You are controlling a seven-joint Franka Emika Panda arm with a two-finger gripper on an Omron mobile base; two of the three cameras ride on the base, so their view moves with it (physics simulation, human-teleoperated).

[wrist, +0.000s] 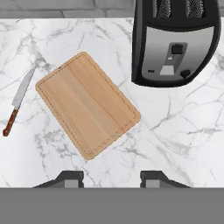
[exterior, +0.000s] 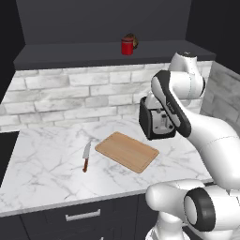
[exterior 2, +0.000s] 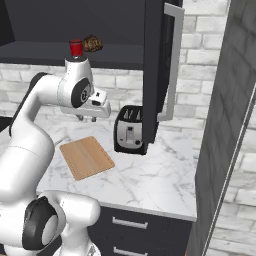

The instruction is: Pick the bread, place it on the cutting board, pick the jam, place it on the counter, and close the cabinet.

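Nearest me, the gripper [wrist: 111, 178] hung high over the counter [wrist: 183, 140], pointing straight down, its two fingertips [wrist: 70, 178] spread wide apart with nothing between them. Directly below it in the hand view lay the bare board [wrist: 87, 104], turned at an angle on the marble, one corner toward twelve o'clock. A red-handled knife [wrist: 17, 103] lay on the counter just beside the board at about nine o'clock, apart from it, blade tip pointing away toward the wall. At about two o'clock from the board stood the black toaster [wrist: 175, 41], near it but not touching, its slots upward and its lever side facing the counter's front edge. From the left base view the board [exterior: 127, 151] sat mid-counter with the knife [exterior: 86, 156] to its left and the toaster [exterior: 157, 119] partly hidden behind the arm. Farther back ran the white brick wall [exterior: 70, 96], and above it the open cabinet [exterior 2: 155, 70], its door swung out with the silver handle [exterior 2: 172, 65] showing. On the cabinet's shelf stood the jam [exterior: 127, 46], upright, and the bread [exterior 2: 92, 44] sat right against it at three o'clock, partly behind it.
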